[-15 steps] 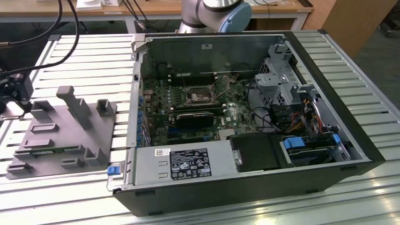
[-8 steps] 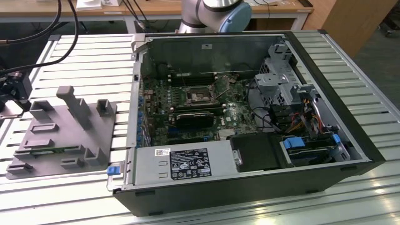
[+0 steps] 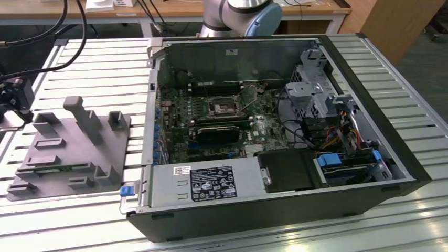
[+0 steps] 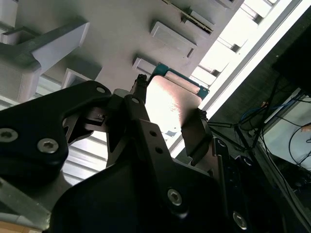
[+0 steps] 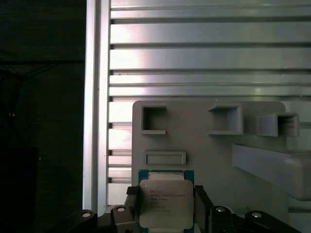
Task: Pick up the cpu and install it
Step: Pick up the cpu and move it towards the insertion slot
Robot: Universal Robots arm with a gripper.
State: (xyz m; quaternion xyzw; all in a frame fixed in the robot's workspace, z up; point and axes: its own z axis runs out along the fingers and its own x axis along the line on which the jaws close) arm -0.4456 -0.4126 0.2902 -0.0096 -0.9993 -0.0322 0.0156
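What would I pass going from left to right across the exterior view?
Grey fixture block → green motherboard inside the open computer case → metal drive cage.

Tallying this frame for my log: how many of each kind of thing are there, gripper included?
cpu: 1
gripper: 1
grey fixture block: 1
open computer case: 1
motherboard socket: 1
Total: 5
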